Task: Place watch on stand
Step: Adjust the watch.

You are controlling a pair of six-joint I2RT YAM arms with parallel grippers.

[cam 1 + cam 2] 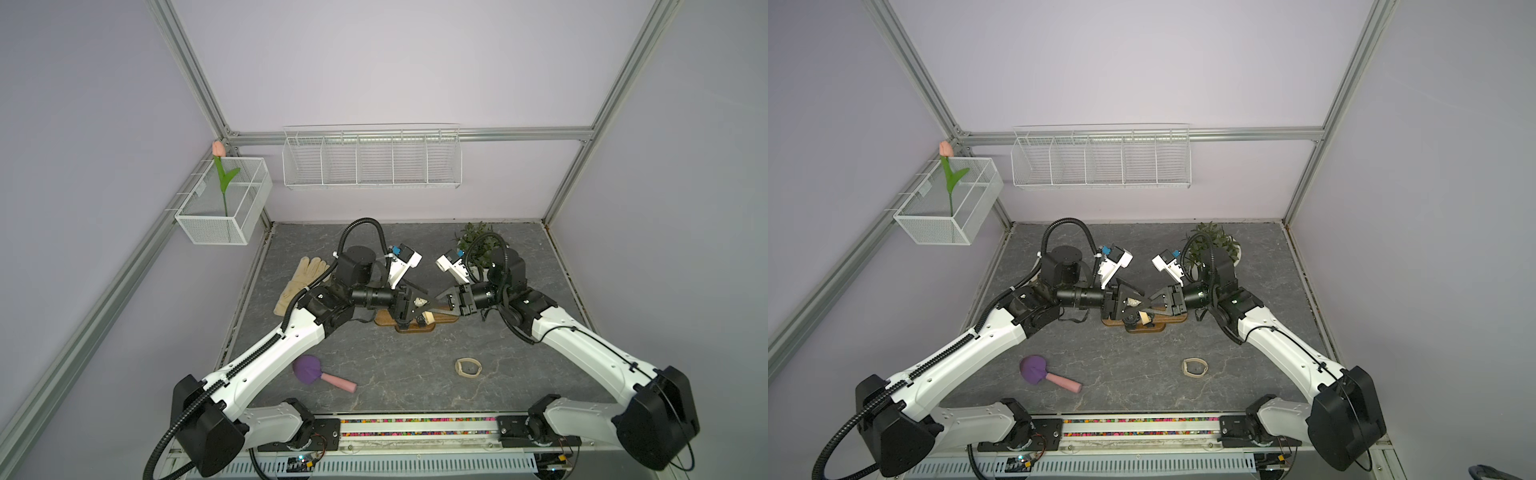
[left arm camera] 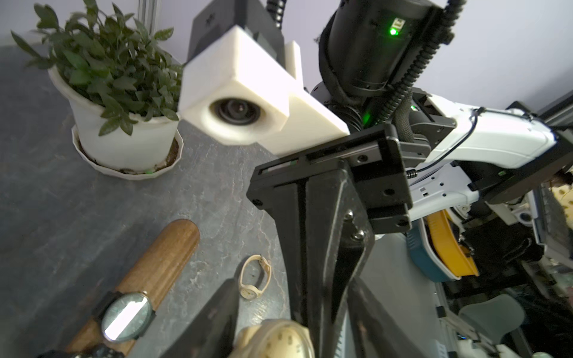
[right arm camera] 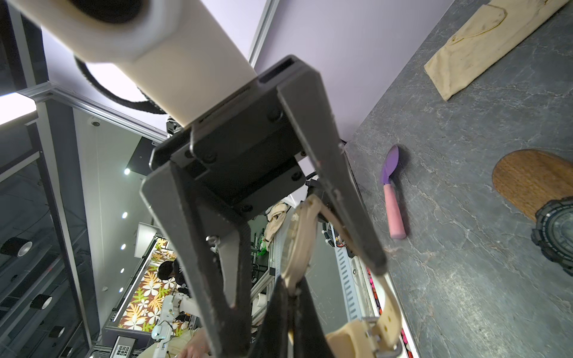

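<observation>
Not done yet: the cream watch [image 3: 297, 241] hangs just over the stand [image 2: 164, 260], between the two arms. A black watch [image 2: 127, 316] sits on the stand already. A second cream watch [image 1: 468, 367] lies on the table [image 1: 374, 374], well apart. The right gripper [image 2: 316, 310] pinches the cream watch's edge, jaws pressed together. The left gripper [image 1: 426, 309] stands half spread around it, one finger seemingly touching the strap, not clamped. Slipping it onto the stand is left.

Robotics lab, test cell: aluminium frame [image 1: 519, 134], plain lilac wall [image 1: 374, 62], left arm [image 1: 266, 353] and right arm [image 1: 582, 345] bolted on base rail [image 1: 415, 434].
</observation>
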